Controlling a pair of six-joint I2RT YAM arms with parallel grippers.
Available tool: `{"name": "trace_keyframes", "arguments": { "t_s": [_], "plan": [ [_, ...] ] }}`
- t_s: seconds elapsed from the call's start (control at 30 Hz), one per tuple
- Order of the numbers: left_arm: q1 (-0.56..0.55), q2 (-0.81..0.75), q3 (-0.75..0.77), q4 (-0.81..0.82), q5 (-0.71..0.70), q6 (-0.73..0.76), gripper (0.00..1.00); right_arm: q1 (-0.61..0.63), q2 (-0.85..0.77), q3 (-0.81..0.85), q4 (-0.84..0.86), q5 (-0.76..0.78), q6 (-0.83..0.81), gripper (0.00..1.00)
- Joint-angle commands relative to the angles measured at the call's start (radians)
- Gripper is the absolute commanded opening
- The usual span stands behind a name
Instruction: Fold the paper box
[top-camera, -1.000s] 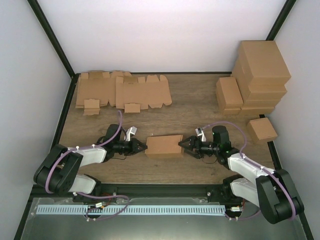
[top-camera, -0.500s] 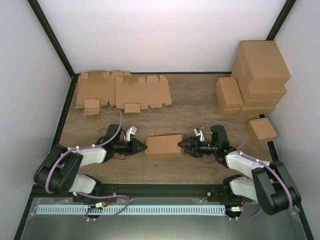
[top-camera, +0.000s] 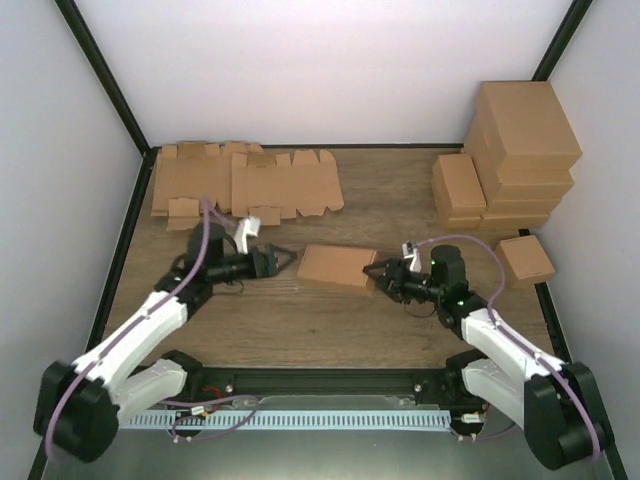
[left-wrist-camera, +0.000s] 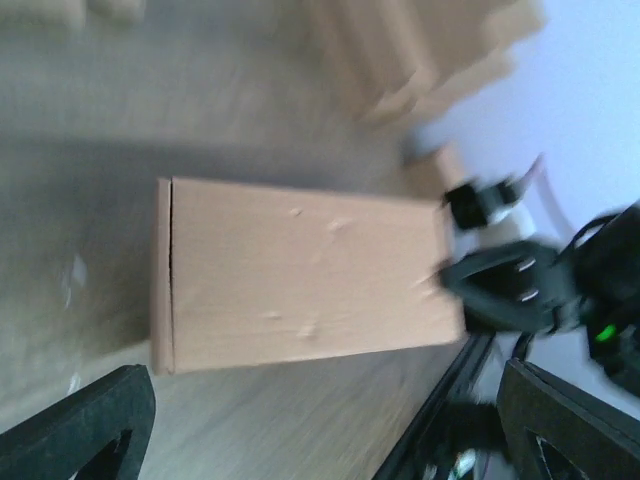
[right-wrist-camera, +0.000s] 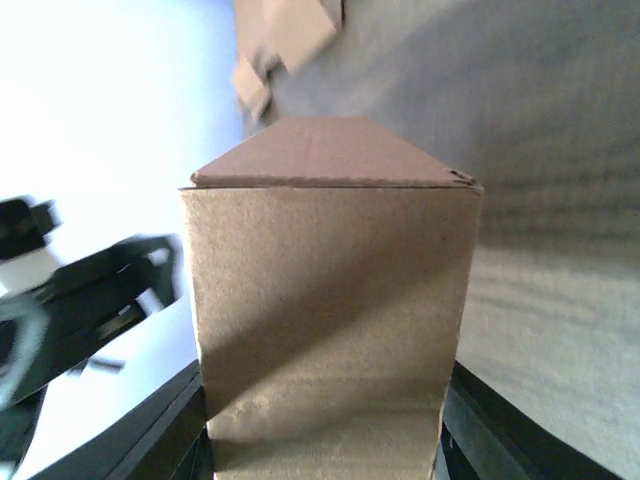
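Note:
The paper box (top-camera: 335, 266) is folded shut, a small brown oblong, lifted a little and tilted in mid-table. My right gripper (top-camera: 379, 274) is shut on its right end. In the right wrist view the box (right-wrist-camera: 330, 300) fills the space between both fingers (right-wrist-camera: 172, 432). My left gripper (top-camera: 287, 257) stands open just off the box's left end, touching nothing. From the left wrist view the box (left-wrist-camera: 300, 275) lies ahead of the wide-spread fingers (left-wrist-camera: 95, 420), with the right gripper (left-wrist-camera: 505, 290) at its far end.
Flat cardboard blanks (top-camera: 245, 185) lie at the back left. A stack of folded boxes (top-camera: 520, 150) stands at the back right, with a smaller box (top-camera: 458, 190) beside it. One more small box (top-camera: 524, 260) sits near the right edge.
My left gripper has opened, let go of the box's left end and risen well up. The right gripper has closed on the box and moved it slightly back and right.

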Motion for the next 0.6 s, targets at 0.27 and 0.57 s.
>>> {"name": "trace_keyframes", "arguments": {
  "t_s": [0.27,0.57],
  "plan": [
    [0.001,-0.226,0.225,-0.334,-0.162,0.082,1.00,-0.159,-0.232,0.143,0.194,0.563,0.244,0.32],
    [0.000,-0.310,0.142,-0.310,-0.130,0.055,1.00,-0.464,-0.094,0.232,0.321,0.637,0.287,0.31]
  ]
}}
